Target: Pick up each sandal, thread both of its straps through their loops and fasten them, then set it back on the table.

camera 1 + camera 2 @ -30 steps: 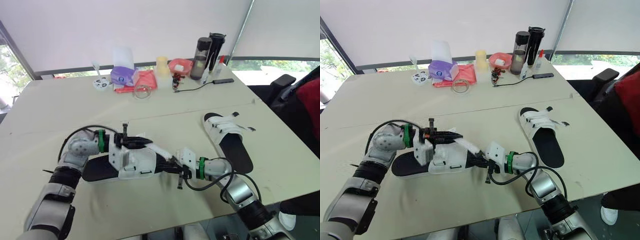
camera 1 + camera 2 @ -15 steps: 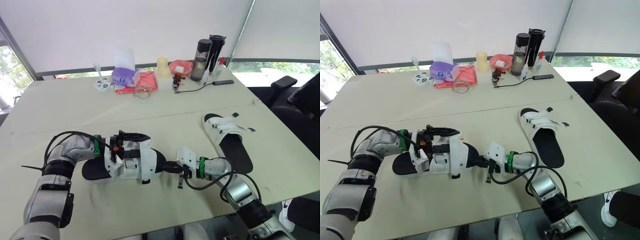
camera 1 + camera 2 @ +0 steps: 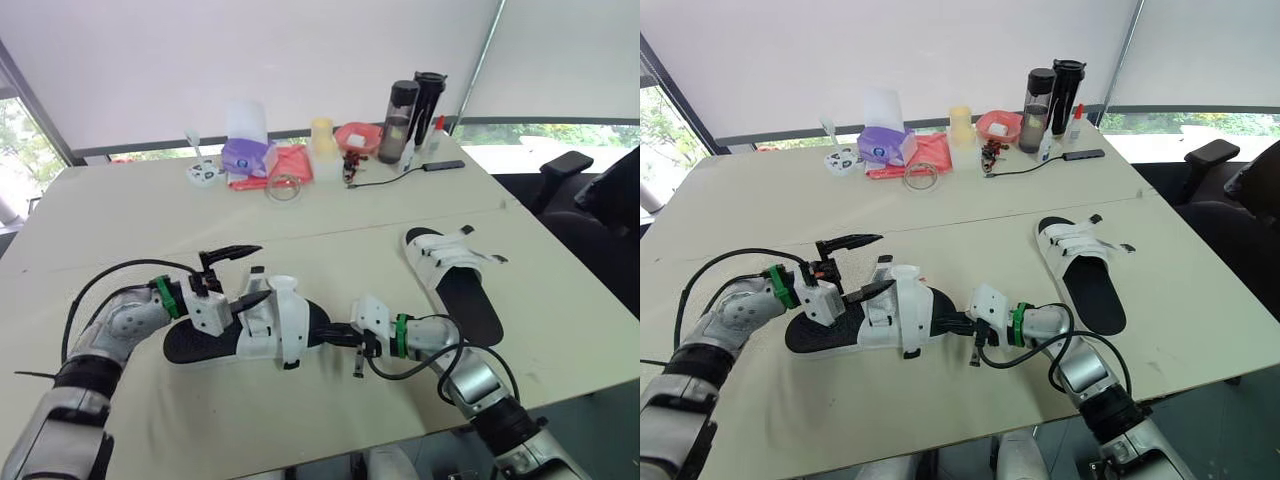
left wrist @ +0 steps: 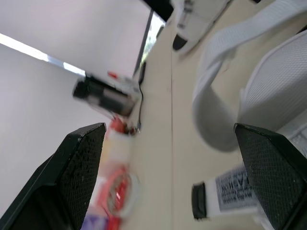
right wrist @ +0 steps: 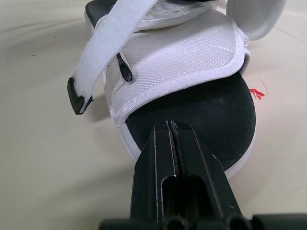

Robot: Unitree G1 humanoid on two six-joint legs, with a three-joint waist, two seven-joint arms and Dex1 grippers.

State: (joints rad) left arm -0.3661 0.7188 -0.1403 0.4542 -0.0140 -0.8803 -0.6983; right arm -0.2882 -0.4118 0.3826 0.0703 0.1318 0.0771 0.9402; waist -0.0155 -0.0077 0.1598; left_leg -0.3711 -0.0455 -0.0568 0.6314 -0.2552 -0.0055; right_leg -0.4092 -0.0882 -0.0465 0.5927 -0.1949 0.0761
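Threading straps on near sandal (image 3: 268, 330). Left gripper (image 3: 240, 275) wide open, loose strap (image 3: 283, 290) just ahead. Right gripper (image 5: 170, 127) closed, tip against the sole. Next: pinch strap end.

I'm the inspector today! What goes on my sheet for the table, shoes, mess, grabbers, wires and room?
Surface: beige table, seam across it.
Job's things: near sandal, one strap looped up loose; far sandal lying flat.
Clutter: two dark bottles, tissue box, red bowl at the far edge.
Grippers: left gripper jaws open by the near sandal; right gripper jaws shut over its sole.
Cables: black cable by the bottles.
Surroundings: window, black chair.
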